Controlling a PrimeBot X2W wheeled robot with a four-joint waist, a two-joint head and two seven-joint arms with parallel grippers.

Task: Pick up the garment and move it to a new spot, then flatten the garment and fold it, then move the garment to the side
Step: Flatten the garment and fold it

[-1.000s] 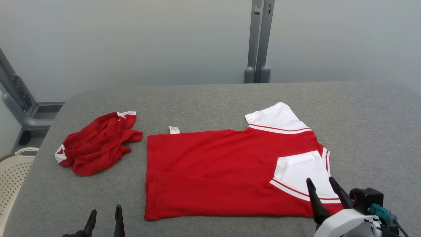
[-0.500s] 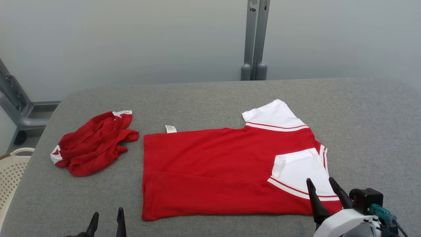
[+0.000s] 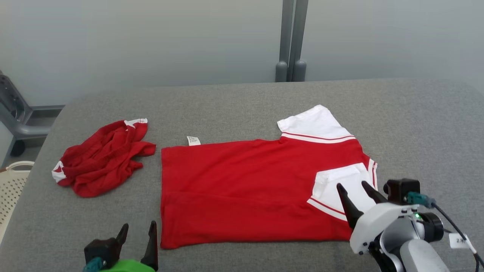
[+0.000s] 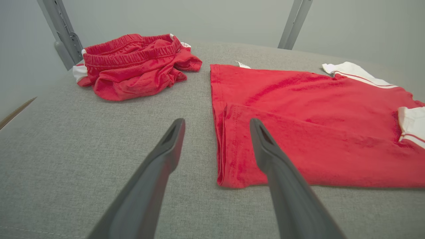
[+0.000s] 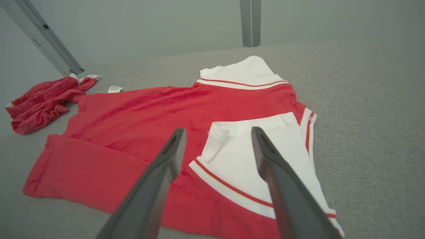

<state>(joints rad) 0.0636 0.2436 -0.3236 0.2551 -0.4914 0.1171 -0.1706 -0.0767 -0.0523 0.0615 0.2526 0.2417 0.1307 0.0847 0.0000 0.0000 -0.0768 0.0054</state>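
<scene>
The garment (image 3: 245,189), a red shirt with white sleeves, lies flat on the grey table (image 3: 242,102), its near long edge folded over with one white sleeve on top. My left gripper (image 3: 139,224) is open just off the shirt's near left corner, holding nothing. In the left wrist view the garment (image 4: 298,109) lies to the right of the left gripper (image 4: 216,121), whose right finger hangs over the hem. My right gripper (image 3: 351,184) is open above the folded white sleeve, empty. The right wrist view has the right gripper (image 5: 218,129) straddling that sleeve of the garment (image 5: 139,113).
Crumpled red shorts (image 3: 100,160) lie on the table left of the shirt, also in the left wrist view (image 4: 132,66). A cream basket (image 3: 11,185) stands off the table's left edge. A grey post (image 3: 289,41) rises behind the far edge. Bare table surrounds the shirt on the right.
The head camera has tilted, shifting the whole scene up. Both arms have come forward: the left gripper toward the shirt's near left corner, the right over the folded white sleeve. Both stay open.
</scene>
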